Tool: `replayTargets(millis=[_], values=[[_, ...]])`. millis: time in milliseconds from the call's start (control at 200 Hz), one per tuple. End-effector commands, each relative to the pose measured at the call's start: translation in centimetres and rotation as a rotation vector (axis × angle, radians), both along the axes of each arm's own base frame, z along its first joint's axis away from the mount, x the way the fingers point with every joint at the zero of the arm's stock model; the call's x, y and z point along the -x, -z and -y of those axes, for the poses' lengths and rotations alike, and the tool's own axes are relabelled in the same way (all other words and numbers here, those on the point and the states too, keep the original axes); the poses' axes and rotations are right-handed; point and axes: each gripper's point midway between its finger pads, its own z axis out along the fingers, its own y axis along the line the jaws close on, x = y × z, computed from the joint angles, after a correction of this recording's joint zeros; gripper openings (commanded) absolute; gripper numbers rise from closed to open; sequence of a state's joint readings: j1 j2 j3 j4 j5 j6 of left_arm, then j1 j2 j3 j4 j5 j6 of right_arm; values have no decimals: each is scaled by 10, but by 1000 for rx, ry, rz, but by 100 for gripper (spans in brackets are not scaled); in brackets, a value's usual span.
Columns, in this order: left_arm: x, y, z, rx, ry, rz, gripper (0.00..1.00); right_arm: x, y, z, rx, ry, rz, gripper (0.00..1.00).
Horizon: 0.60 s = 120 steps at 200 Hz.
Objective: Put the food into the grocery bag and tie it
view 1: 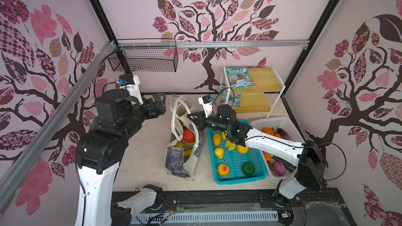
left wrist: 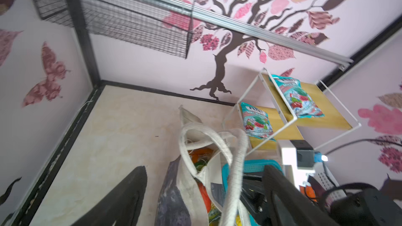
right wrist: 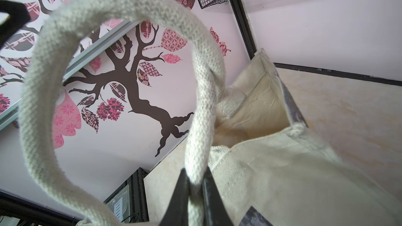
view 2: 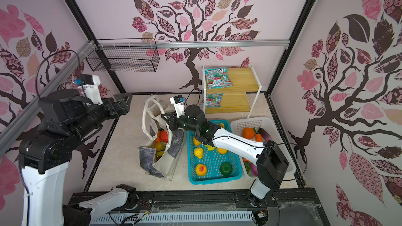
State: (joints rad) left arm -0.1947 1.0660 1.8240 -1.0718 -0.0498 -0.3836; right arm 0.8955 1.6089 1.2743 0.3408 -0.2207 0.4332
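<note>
The cream grocery bag (view 1: pixel 191 166) (view 2: pixel 162 166) stands open near the table's middle, with its dark printed panel (view 1: pixel 174 161) facing the front. Inside it show a glossy red-orange piece of the food (view 1: pixel 188 135) (left wrist: pixel 200 153) and something yellow (view 1: pixel 187 152). My right gripper (view 1: pixel 191 119) (right wrist: pixel 196 178) is shut on one long cream handle (right wrist: pixel 108 3), holding it up at the bag's right edge. My left gripper (view 1: pixel 159 102) (left wrist: pixel 205 168) hangs open, raised to the left of the handles (view 1: pixel 175 116) and apart from them. Its black fingers (left wrist: pixel 130 192) hold nothing.
A teal mesh basket (view 1: pixel 240 181) with toy fruit lies just right of the bag, under my right arm. A white basket (view 1: pixel 267 121) of vegetables sits to its right. A wooden rack (view 1: pixel 265 79) with sweet packets stands at the back right. A black wire basket (view 1: pixel 143 59) hangs on the back wall.
</note>
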Motion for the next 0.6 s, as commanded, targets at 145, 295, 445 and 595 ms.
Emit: replayTargets(millis=[145, 295, 445, 595], values=[[-44, 27, 12, 374, 76, -12, 98, 7, -21, 11, -11, 19, 53, 0], [-57, 43, -5, 533, -13, -33, 98, 8, -23, 14, -4, 22, 68, 0], [-79, 69, 7, 822, 53, -137, 98, 8, -21, 12, 18, 13, 81, 0], [-93, 87, 25, 1026, 107, -263, 98, 8, -21, 13, 33, 17, 92, 0]])
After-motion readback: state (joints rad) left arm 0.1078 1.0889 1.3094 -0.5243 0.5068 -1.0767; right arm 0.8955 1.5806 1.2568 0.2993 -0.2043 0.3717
